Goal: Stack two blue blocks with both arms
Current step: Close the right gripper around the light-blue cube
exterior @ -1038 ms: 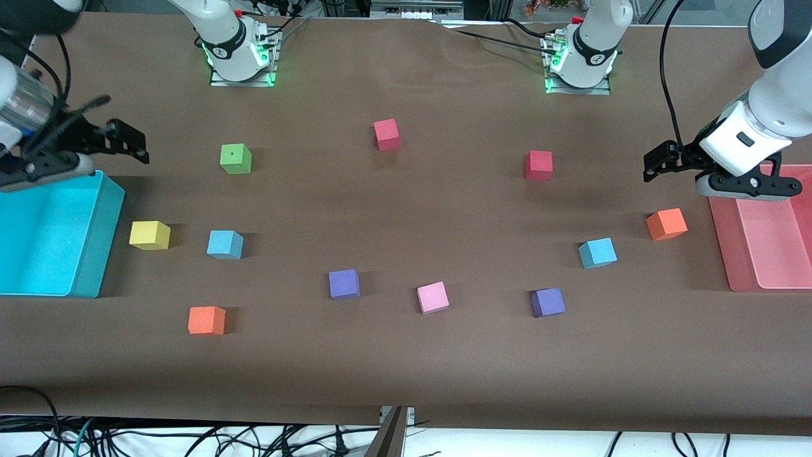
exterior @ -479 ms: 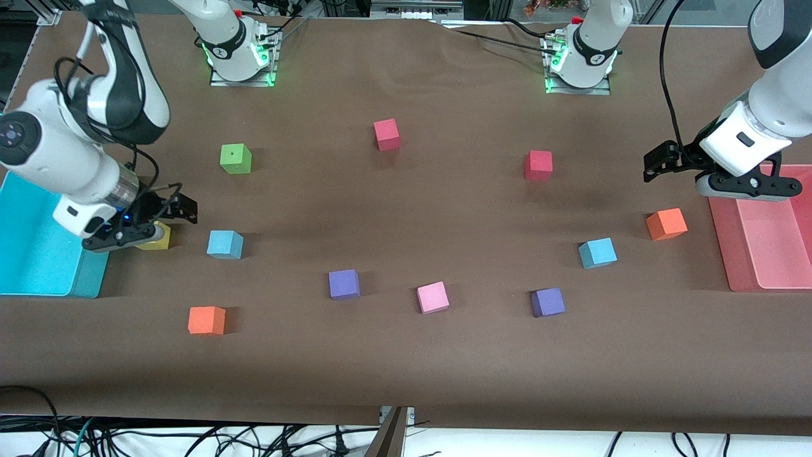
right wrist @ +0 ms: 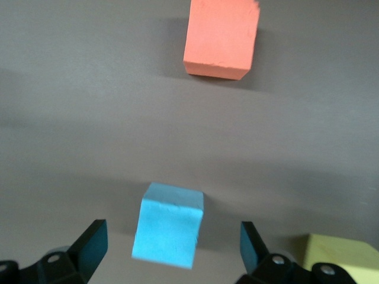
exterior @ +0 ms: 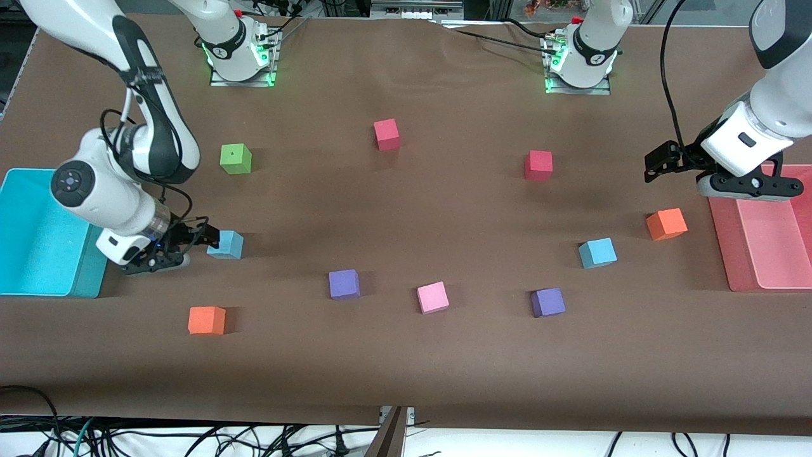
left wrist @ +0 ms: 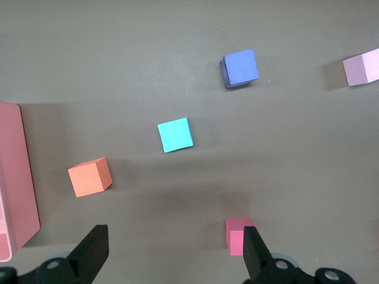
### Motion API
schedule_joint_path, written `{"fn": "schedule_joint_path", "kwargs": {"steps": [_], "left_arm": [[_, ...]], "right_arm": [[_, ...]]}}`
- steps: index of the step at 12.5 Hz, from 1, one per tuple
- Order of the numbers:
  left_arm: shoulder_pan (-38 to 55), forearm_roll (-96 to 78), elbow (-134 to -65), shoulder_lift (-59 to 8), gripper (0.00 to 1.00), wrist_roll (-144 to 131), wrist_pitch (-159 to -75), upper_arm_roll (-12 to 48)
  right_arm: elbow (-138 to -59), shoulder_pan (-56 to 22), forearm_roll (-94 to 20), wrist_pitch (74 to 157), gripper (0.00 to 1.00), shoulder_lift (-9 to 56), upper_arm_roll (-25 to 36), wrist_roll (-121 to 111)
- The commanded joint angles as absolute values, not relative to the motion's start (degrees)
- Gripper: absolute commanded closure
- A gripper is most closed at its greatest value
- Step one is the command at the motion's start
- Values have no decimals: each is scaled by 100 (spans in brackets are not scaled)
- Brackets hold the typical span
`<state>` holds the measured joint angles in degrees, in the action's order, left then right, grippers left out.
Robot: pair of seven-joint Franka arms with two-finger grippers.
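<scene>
One blue block (exterior: pixel 225 244) lies toward the right arm's end of the table. My right gripper (exterior: pixel 202 240) is above it, coming down, and open. In the right wrist view this blue block (right wrist: pixel 169 225) sits between the two spread fingers (right wrist: pixel 92 244), touching neither. The second blue block (exterior: pixel 597 252) lies toward the left arm's end, alone on the cloth. My left gripper (exterior: pixel 660 160) hangs open over the table beside the pink tray, holding nothing. In the left wrist view the left gripper (left wrist: pixel 174 251) looks down on that blue block (left wrist: pixel 176 134).
A cyan bin (exterior: pixel 38 279) and a pink tray (exterior: pixel 767 254) stand at the table's ends. Orange blocks (exterior: pixel 206 320) (exterior: pixel 666 223), purple blocks (exterior: pixel 344 284) (exterior: pixel 547 302), a pink block (exterior: pixel 432 297), red blocks (exterior: pixel 386 134) (exterior: pixel 538 165) and a green block (exterior: pixel 235 158) lie scattered. A yellow block (right wrist: pixel 340 257) sits below the right gripper.
The right arm has swung from over the cyan bin down and across to the blue block, now covering the yellow block in the front view. The left arm has not moved.
</scene>
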<state>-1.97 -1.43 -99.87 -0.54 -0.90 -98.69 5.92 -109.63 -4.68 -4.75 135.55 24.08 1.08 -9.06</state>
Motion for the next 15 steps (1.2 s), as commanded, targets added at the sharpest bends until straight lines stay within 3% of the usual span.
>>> {"fn": "schedule_joint_path", "kwargs": {"steps": [1,13,15], "left_arm": [[-255,-229,-9853,-105,0,35,-9773,606],[-255,-229,-9853,-105,0,35,-9756,607],[-255,-229,-9853,-105,0,35,-9765,606]], "right_arm": [[-10828,-439,-668,13868,1,2750,9,-861],[-11364,-439,-721,13957,2,2874,0,-941],[-11408,-439,-721,14001,15,2874,0,-949]]}}
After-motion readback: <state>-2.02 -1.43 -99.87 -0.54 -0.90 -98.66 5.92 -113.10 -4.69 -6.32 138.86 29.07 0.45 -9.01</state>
